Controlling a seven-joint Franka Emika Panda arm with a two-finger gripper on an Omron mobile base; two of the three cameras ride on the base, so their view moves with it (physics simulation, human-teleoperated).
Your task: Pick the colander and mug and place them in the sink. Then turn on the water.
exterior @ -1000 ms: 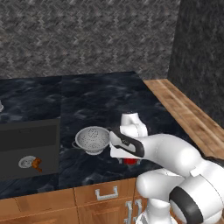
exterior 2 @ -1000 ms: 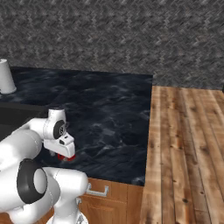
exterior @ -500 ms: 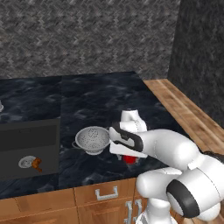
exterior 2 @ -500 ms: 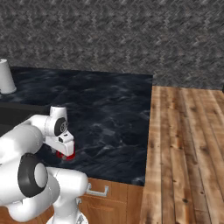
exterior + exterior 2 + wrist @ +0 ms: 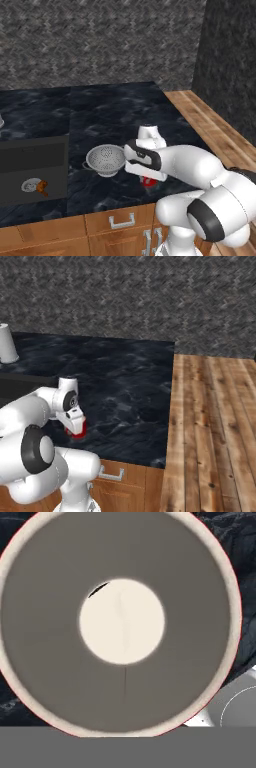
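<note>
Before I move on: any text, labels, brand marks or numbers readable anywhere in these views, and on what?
None. No readable text, number or sign on the mug, the colander, the counter, the cabinet fronts or the wooden floor.

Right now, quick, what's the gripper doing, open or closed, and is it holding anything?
Gripper: closed on the red mug, which stands on the counter beside the colander.
</note>
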